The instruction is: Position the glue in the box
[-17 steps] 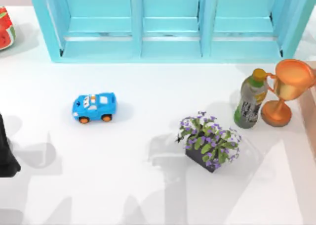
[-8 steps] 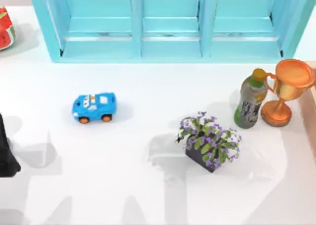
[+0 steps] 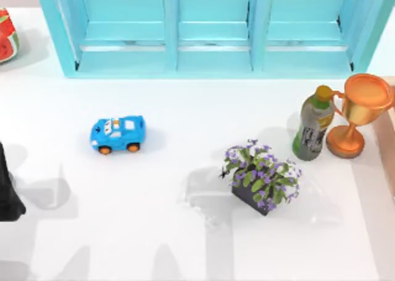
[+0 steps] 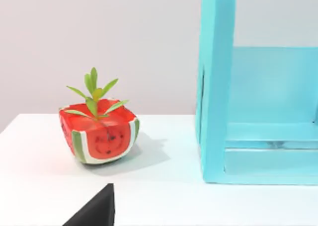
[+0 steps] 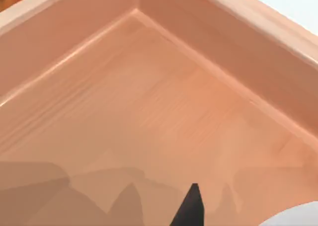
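Note:
The box is light wood. Its rim (image 3: 387,146) shows at the top view's right edge, below the trophy. In the right wrist view its bare floor (image 5: 164,112) and a corner of its walls lie close beneath the camera. A dark tip of my right gripper (image 5: 191,208) hangs over that floor. Beside it is a pale rounded sliver (image 5: 298,217); I cannot tell whether this is the glue. My left arm (image 3: 6,191) is parked at the table's left edge, and a dark part of its gripper (image 4: 94,212) shows in the left wrist view.
A turquoise shelf unit (image 3: 210,31) spans the back. A watermelon-shaped planter (image 3: 5,34) stands at the back left, a blue toy car (image 3: 117,134) left of centre. A purple flower pot (image 3: 262,179), a green bottle (image 3: 313,131) and an orange trophy (image 3: 358,111) crowd the right.
The arm shadows on the table's lower right have drifted rightward and thinned. No object on the table has moved, and the left arm is still.

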